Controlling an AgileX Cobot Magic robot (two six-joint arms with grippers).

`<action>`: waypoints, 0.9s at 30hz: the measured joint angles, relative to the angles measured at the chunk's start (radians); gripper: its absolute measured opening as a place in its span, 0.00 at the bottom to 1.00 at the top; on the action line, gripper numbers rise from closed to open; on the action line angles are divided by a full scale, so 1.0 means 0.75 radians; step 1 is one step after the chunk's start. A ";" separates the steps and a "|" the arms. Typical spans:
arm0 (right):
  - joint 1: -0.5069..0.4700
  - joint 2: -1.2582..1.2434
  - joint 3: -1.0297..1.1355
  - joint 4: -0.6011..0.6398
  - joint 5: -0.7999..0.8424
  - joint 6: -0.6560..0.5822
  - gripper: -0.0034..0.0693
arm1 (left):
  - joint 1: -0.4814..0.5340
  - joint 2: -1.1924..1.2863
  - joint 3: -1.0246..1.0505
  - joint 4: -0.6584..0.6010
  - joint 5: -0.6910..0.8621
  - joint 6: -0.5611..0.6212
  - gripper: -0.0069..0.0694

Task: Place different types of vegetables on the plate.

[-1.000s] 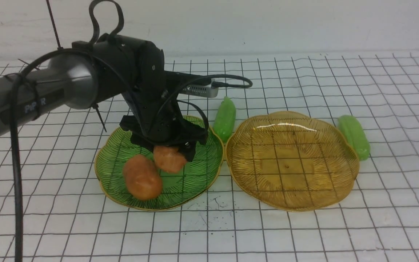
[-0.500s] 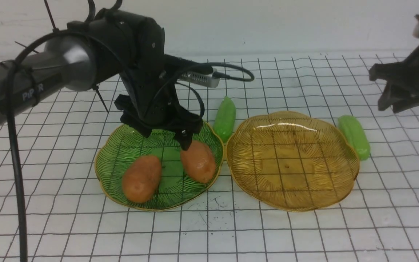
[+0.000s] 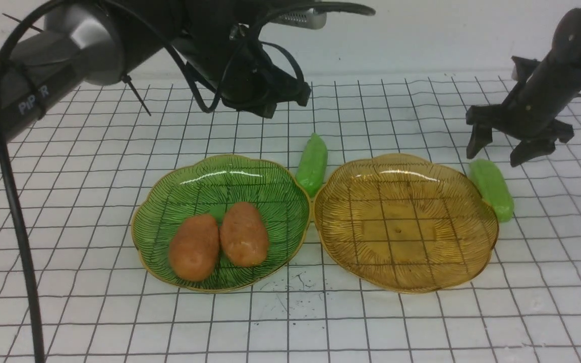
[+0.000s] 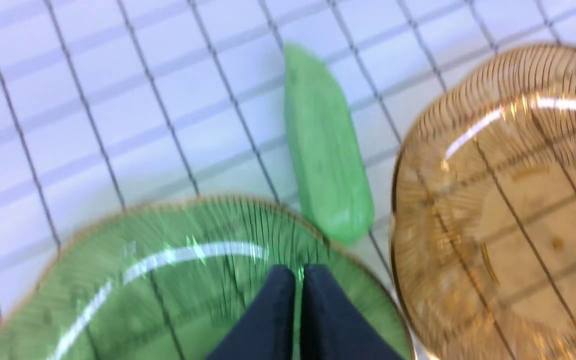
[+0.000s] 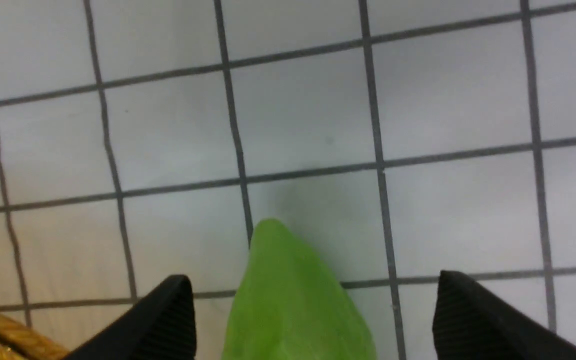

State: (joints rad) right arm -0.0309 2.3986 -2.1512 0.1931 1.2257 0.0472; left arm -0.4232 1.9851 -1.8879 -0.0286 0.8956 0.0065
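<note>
My right tool (image 3: 495,151) hangs wide open and empty over the cucumber (image 3: 492,189), which lies on the desk (image 3: 321,322) just beside the amber plate (image 3: 406,222). My left tool (image 4: 294,280), closed on nothing, is raised above the green plate (image 3: 270,186) holding both potatoes (image 3: 194,247). Step in hand, I judge: picking this cucumber, which calls for straight descent and closure across its width; the second cucumber (image 3: 312,162) lies between the plates on the white gridded surface.

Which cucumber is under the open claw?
The cucumber right of the yellow plate; the right gripper hangs open above it. The other cucumber lies between the green plate and the yellow one.
</note>
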 joint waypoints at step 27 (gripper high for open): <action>0.116 -0.552 0.222 0.115 0.024 -0.120 0.51 | -0.014 0.558 -0.334 -0.143 -0.220 0.033 0.86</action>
State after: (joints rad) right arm 0.0563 1.9849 -1.9847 0.2791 1.2435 -0.0431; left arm -0.4337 2.4038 -2.1381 -0.1361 0.7306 0.0313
